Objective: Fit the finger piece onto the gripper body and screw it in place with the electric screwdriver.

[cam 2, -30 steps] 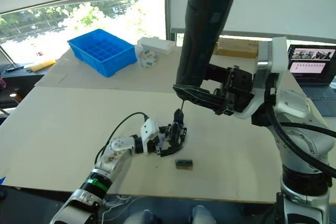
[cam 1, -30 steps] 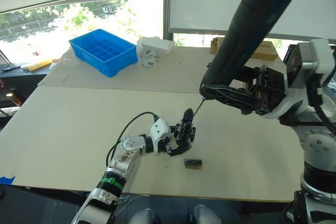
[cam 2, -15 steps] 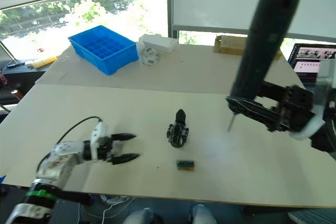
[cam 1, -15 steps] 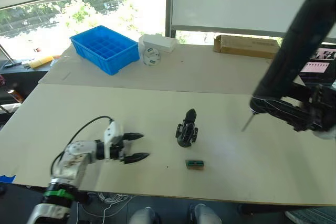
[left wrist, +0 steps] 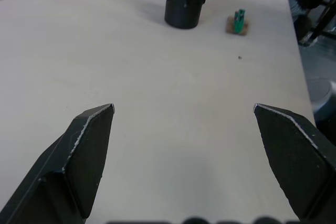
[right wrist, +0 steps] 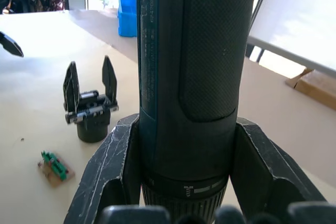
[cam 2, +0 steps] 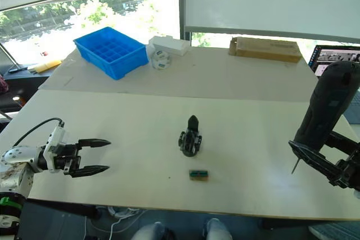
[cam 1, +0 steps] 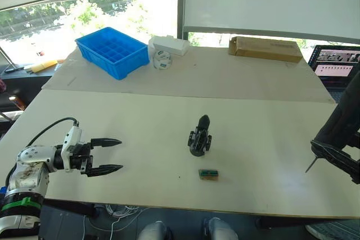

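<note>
The gripper body [cam 1: 199, 137] stands upright in the middle of the table on its round base. Two pointed black fingers [right wrist: 108, 80] rise from it; I cannot tell which of them is the finger piece. My left gripper [cam 1: 117, 154] hovers open and empty over the table, well to the left of the body, pointing towards it [left wrist: 184, 3]. At the far right edge my right gripper [cam 2: 323, 167] is shut on the electric screwdriver [cam 2: 329, 105]. The tool is held upright with its thin bit [cam 2: 294, 166] pointing down at the table.
A small green-and-brown part [cam 1: 207, 175] lies just in front of the gripper body. At the back stand a blue compartment bin [cam 1: 112, 53], a white box [cam 1: 169, 45], a tape roll [cam 1: 162, 60] and a cardboard box [cam 1: 264, 49]. A laptop [cam 1: 334, 63] sits back right.
My left gripper let go of the gripper body and drew back to the left, open. My right arm carried the screwdriver away from the body to the table's right edge.
</note>
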Motion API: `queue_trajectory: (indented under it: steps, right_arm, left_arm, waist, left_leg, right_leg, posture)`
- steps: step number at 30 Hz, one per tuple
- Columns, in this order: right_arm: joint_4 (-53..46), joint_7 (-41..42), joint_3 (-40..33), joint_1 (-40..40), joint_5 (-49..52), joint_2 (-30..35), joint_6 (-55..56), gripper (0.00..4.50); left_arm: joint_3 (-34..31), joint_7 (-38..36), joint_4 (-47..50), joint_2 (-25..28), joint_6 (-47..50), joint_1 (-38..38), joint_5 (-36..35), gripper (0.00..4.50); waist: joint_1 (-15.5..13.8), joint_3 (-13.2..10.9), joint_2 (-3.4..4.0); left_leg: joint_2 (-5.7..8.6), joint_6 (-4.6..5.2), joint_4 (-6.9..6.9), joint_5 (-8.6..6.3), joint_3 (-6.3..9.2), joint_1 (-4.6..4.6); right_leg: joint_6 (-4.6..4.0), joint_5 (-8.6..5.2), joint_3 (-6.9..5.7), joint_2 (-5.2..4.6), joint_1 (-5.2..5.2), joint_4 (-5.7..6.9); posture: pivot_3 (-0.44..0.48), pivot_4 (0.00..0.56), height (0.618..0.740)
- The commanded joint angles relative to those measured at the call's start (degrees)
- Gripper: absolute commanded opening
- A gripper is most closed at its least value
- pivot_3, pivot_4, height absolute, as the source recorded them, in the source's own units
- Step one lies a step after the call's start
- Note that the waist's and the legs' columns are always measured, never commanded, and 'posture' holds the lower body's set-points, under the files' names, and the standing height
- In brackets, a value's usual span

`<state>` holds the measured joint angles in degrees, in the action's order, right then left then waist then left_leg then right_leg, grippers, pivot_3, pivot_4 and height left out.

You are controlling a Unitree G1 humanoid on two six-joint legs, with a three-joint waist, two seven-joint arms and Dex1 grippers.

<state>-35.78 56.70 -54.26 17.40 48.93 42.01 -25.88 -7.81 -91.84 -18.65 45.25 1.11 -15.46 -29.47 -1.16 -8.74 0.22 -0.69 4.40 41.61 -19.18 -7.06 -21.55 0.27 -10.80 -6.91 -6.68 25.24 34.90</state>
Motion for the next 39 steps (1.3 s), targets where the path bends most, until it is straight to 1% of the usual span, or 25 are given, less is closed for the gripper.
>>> queue_trajectory:
  steps: [1,3,6,9,10,12,16,18,21,24,26,29,33,39]
  right_arm:
    - [-4.20,-4.06,1.14,-4.54,4.33,1.80,1.79,1.91]
    - [-6.58,-6.16,4.84,-8.11,6.14,2.81,1.68,1.91]
    - [-9.22,-7.43,9.44,-10.79,7.16,3.51,1.51,1.91]
    - [-13.19,-13.08,18.36,-15.75,9.55,2.25,0.93,1.91]
    - [-14.34,-14.57,21.02,-16.75,10.24,1.64,0.79,1.91]
    - [-15.89,-14.95,25.52,-16.90,10.15,0.53,1.05,1.91]
    - [-16.70,-11.64,34.27,-16.13,4.86,-1.41,3.60,1.91]
    - [-16.22,-11.31,37.31,-16.57,3.25,-2.74,4.49,1.91]
    - [-15.09,-9.63,39.36,-15.84,0.74,-3.89,6.20,1.91]
    - [-13.80,-7.01,39.92,-14.70,-1.35,-3.81,8.11,1.91]
    - [-12.60,-6.07,40.15,-14.53,-2.22,-4.17,9.19,1.91]
    - [-10.91,-5.43,40.82,-14.90,-3.67,-4.85,10.64,1.91]
    - [-9.16,-4.11,42.00,-14.83,-5.46,-5.47,12.42,1.91]
    - [-7.68,-4.32,43.44,-15.39,-6.71,-6.78,13.40,1.91]
  left_arm:
    - [1.01,0.54,9.16,-0.80,3.34,0.86,-2.51,4.48]
    - [3.20,0.44,15.82,-1.75,4.95,2.59,-3.34,4.48]
    - [5.34,1.18,21.14,-3.11,6.26,3.65,-3.89,4.48]
    - [8.68,4.23,25.13,-7.44,5.05,2.47,-2.52,4.48]
    - [9.91,5.50,25.74,-8.65,3.88,2.10,-0.77,4.48]
    - [12.76,7.13,26.57,-10.13,3.89,2.03,1.63,4.48]
    - [18.49,10.99,25.75,-13.27,3.02,2.01,7.13,4.48]
    - [20.77,14.10,24.72,-15.69,3.00,1.44,9.49,4.48]
    - [23.23,18.27,23.93,-18.32,4.05,2.18,12.20,4.48]
    - [24.62,19.56,26.06,-18.14,3.56,5.38,13.14,4.48]
    - [24.96,21.19,24.96,-18.41,2.75,6.37,14.24,4.48]
    - [25.68,22.47,20.87,-19.27,-0.26,5.98,16.47,4.48]
    - [26.43,22.84,18.35,-20.29,-2.44,5.65,17.22,4.48]
    - [26.51,23.48,14.15,-21.79,-4.96,3.29,17.88,4.48]
  waist:
    - [0.18,0.00,0.01]
    - [0.50,-0.02,0.01]
    - [0.52,-0.05,0.03]
    - [0.37,-0.08,0.02]
    - [0.25,-0.09,0.00]
    - [0.17,-0.10,-0.04]
    - [0.16,-0.10,-0.04]
    - [0.19,-0.10,-0.05]
    - [0.13,-0.10,-0.06]
    - [0.33,-0.11,-0.07]
    - [0.48,-0.11,-0.07]
    - [0.31,-0.11,-0.07]
    - [0.04,-0.10,-0.06]
    - [-0.38,-0.09,-0.05]
  left_leg:
    - [0.00,-0.01,0.00,0.00,0.00,0.00]
    - [0.00,-0.06,0.00,0.04,0.01,0.01]
    - [0.00,-0.08,-0.01,0.05,-0.03,0.06]
    - [-0.01,-0.18,-0.02,0.10,0.01,0.06]
    - [0.00,-0.17,-0.02,0.11,0.00,0.06]
    - [0.02,-0.17,-0.01,0.11,0.01,0.06]
    - [0.06,-0.15,0.01,0.11,0.00,0.07]
    - [0.08,-0.14,0.04,0.11,-0.01,0.05]
    - [0.08,-0.13,0.08,0.11,-0.01,0.07]
    - [0.07,-0.11,0.09,0.11,0.00,0.09]
    - [0.03,-0.11,0.08,0.10,-0.01,0.12]
    - [0.03,-0.11,0.08,0.10,0.01,0.15]
    - [0.04,-0.04,0.08,0.06,0.04,0.15]
    - [0.06,-0.01,0.11,0.05,0.04,0.15]
  right_leg:
    - [-0.18,0.09,0.00,0.01,0.00,0.00]
    - [-0.22,0.09,-0.02,0.04,-0.01,0.02]
    - [-0.24,0.08,0.03,0.08,-0.02,0.02]
    - [-0.30,0.04,-0.05,0.26,-0.03,0.05]
    - [-0.30,0.04,-0.05,0.26,-0.04,0.06]
    - [-0.30,0.04,-0.07,0.27,-0.08,0.03]
    - [-0.28,0.04,-0.08,0.39,-0.12,0.02]
    - [-0.25,0.05,-0.12,0.40,-0.10,0.03]
    - [-0.24,0.06,-0.12,0.41,-0.12,0.05]
    - [-0.24,0.06,-0.11,0.42,-0.13,0.06]
    - [-0.24,0.05,-0.09,0.43,-0.11,0.07]
    - [-0.26,0.06,-0.10,0.40,-0.13,0.09]
    - [-0.27,0.06,-0.10,0.26,-0.15,0.10]
    - [-0.27,0.08,-0.12,0.23,-0.20,0.10]
  posture:
    - [0.000,0.150,0.740]
    - [0.000,0.150,0.740]
    - [0.000,0.150,0.740]
    - [0.000,0.150,0.740]
    - [0.000,0.150,0.740]
    - [0.000,0.150,0.740]
    - [0.000,0.150,0.740]
    - [0.000,0.150,0.740]
    - [0.000,0.150,0.740]
    - [0.000,0.150,0.740]
    - [0.000,0.150,0.740]
    - [0.000,0.150,0.740]
    - [0.000,0.150,0.740]
    - [0.000,0.150,0.740]
